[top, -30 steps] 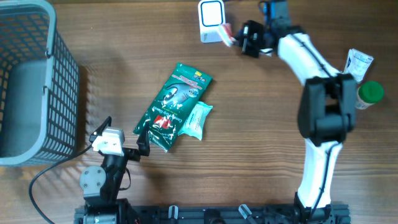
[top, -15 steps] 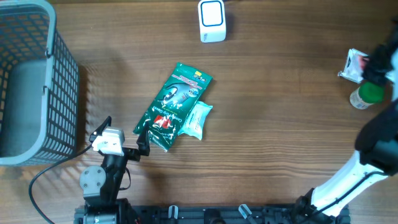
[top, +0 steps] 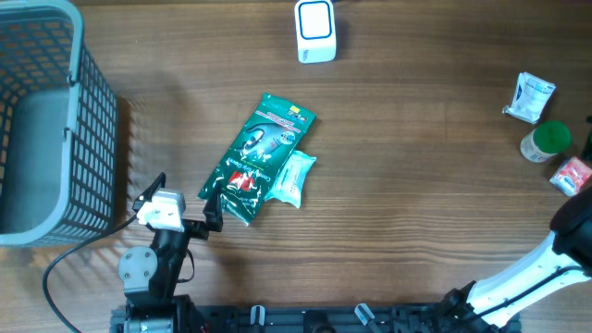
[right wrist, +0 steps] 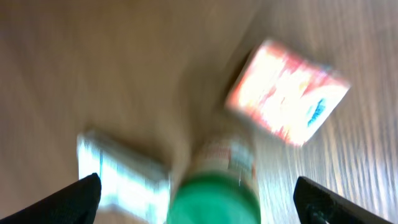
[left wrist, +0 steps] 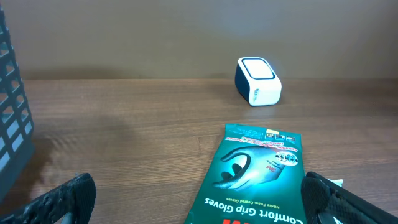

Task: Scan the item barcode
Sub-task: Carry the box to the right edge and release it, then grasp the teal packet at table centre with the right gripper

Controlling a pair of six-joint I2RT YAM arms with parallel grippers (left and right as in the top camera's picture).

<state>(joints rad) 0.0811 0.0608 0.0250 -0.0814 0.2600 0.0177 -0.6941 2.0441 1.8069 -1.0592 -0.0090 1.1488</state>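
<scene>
The right gripper (right wrist: 199,208) hangs with its jaws spread wide and nothing between them, out at the table's (top: 416,185) three o'clock edge. There the small red-and-white packet (top: 571,174) lies at about four o'clock of the green-capped bottle (top: 548,141), with a white sachet (top: 532,95) at the bottle's eleven. The scanner (top: 315,30) stands well apart at twelve o'clock. The left gripper (top: 182,197) sits released and empty at seven o'clock, near the green glove pack (top: 262,157).
</scene>
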